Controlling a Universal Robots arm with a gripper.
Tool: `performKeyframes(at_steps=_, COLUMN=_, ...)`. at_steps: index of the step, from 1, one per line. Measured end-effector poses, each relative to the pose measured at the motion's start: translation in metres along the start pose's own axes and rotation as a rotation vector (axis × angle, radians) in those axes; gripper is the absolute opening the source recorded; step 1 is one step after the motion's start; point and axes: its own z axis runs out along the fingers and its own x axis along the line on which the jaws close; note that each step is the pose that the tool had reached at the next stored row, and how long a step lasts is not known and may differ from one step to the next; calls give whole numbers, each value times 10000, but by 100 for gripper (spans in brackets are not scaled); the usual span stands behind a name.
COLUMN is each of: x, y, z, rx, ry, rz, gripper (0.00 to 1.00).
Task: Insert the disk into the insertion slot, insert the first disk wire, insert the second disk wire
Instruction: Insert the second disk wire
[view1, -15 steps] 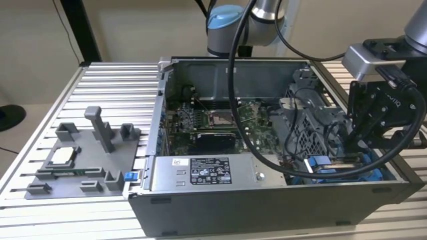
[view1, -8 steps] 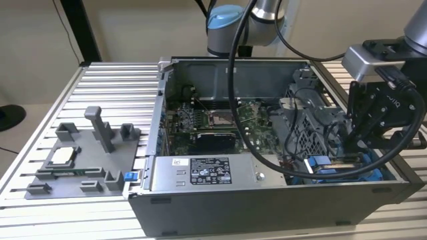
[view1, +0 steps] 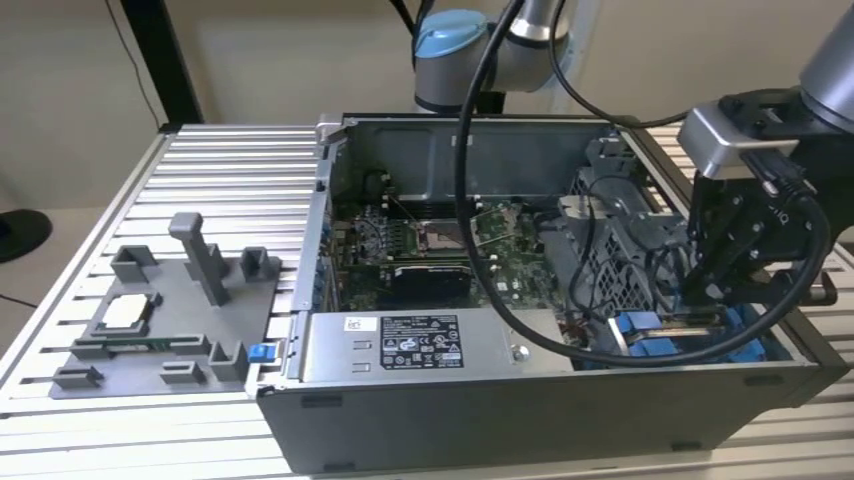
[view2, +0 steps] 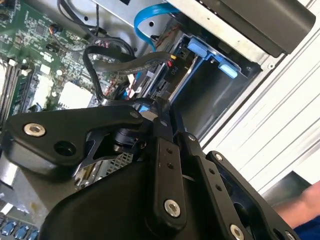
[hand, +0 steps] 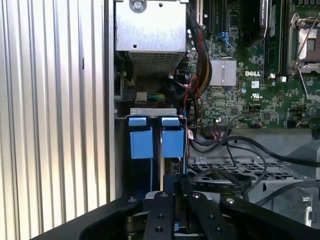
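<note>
Black linkage gripper (view1: 707, 285) hung low inside open grey metal computer case (view1: 534, 420), at corner on exterior view's right, over narrow grey metal drive bay (hand: 152, 112). Finger state: closed. Silver-grey hard drive in bright blue plastic carrier (hand: 150, 142) sat in the bay, blue tabs showing just past gripper links in first wrist view. Grey power-supply box w/ black-and-white label (view1: 420, 345) lay nearby. Green motherboard (hand: 250, 75) beside bay.
</note>
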Motion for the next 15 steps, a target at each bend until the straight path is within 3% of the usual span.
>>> performKeyframes(at_steps=2, x=1, y=-9, z=18, rx=-1, ry=-42, rz=0, gripper=0)
performKeyframes(at_steps=7, x=2, y=-71, z=48, rx=-1, ry=-41, rz=0, gripper=0)
performKeyframes(at_steps=15, x=6, y=-75, z=104, rx=-1, ry=-38, rz=0, gripper=0)
